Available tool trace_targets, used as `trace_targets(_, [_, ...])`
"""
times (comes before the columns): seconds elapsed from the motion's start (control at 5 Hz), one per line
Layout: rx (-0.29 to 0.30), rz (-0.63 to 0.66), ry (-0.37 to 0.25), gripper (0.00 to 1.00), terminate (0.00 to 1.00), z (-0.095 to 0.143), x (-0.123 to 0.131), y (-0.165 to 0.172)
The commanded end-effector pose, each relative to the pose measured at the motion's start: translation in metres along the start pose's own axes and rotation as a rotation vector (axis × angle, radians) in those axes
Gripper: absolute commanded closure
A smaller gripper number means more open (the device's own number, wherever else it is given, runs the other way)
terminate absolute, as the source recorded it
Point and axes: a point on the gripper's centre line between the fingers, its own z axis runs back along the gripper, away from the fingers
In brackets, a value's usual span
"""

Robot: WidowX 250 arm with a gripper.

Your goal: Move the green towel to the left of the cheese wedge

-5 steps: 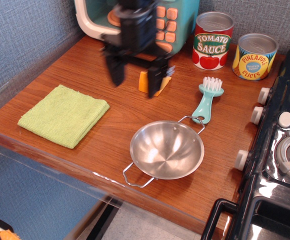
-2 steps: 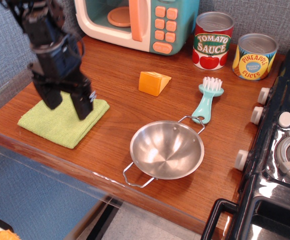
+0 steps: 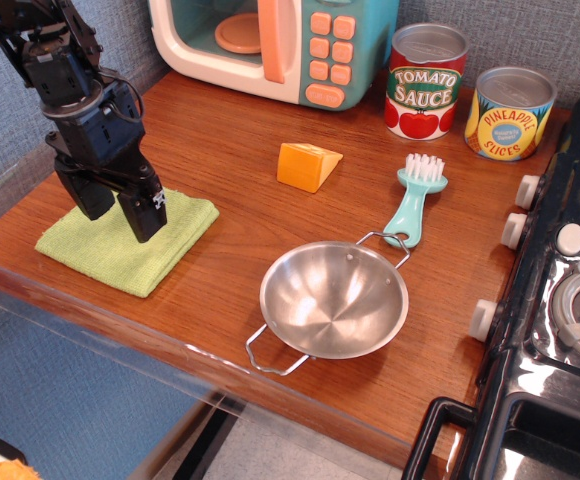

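Note:
The green towel [image 3: 110, 252] lies flat and folded at the front left of the wooden counter. The cheese wedge [image 3: 307, 165] sits further back and to the right, near the counter's middle. My gripper [image 3: 120, 213] hangs over the towel's middle with its two black fingers [image 3: 144, 214] spread apart and pointing down at the cloth. It is open and holds nothing. The tips are at or just above the towel; I cannot tell if they touch it.
A steel bowl [image 3: 334, 300] stands at front centre, a teal brush [image 3: 411, 200] behind it. A toy microwave [image 3: 275, 42] is at the back, with a tomato sauce can [image 3: 425, 81] and a pineapple can [image 3: 510, 113] to its right. A toy stove [image 3: 560, 300] fills the right side.
My gripper moved from beside the cheese wedge to the left front, over the towel, and has shifted slightly further left and back. The towel and cheese have not moved.

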Motion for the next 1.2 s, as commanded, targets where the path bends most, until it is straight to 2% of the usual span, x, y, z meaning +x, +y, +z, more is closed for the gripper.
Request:
trace_targets(0.0, [0.13,-0.033,-0.002,0.0,0.0,-0.007,0.012,0.006])
trace_targets(0.2, [0.126,-0.031,0.066,0.0,0.0,-0.025,0.009,0.005])
trace_targets(0.4, [0.099,-0.02,0.097,0.0,0.0,-0.037,0.008,0.005])
trace_targets(0.6, [0.092,-0.025,0.098,0.0,0.0,-0.038,0.013,0.008])
trace_targets(0.8, [0.106,-0.016,0.034,0.0,0.0,-0.028,0.051,0.013])
trace_targets(1.0, [0.076,-0.001,-0.03,0.0,0.0,-0.028,0.085,0.023])
